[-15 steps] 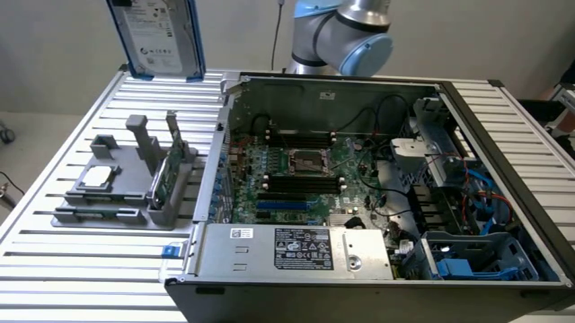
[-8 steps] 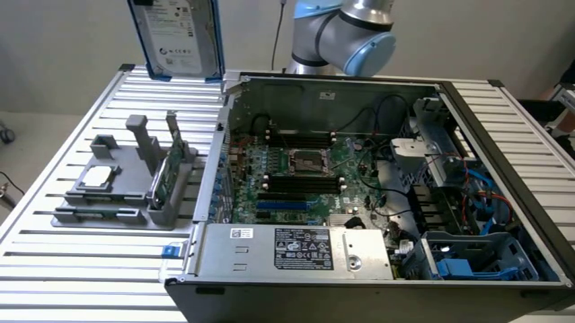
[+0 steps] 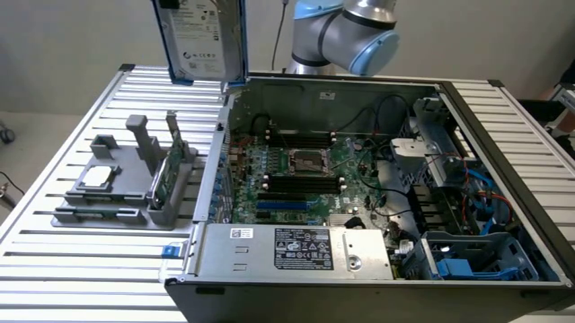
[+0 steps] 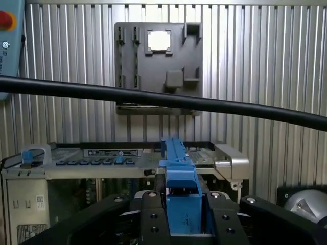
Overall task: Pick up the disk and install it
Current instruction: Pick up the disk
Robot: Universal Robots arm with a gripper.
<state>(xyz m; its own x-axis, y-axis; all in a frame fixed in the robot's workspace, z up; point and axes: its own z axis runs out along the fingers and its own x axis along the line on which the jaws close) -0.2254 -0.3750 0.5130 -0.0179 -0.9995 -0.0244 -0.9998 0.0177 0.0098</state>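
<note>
Ribbed metal bench [image 3: 63, 282] bears an open black computer case [image 3: 359, 303]; upper left in the exterior view, the black claw [image 4: 181, 217] pinches the silver-grey, blue-framed disk [image 3: 202, 40] upright, mid-carry, which likely demands alignment with a bay.

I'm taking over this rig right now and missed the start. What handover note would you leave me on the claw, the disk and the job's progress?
Claw: shut on the disk, clamped on its blue carrier.
Disk: upright in the air over the table, near the open computer case's corner at the exterior view's left.
Done: pickup.
Left: install; the disk is not yet in the case.
CPU chip and green circuit card sit in the grey holder.
</note>
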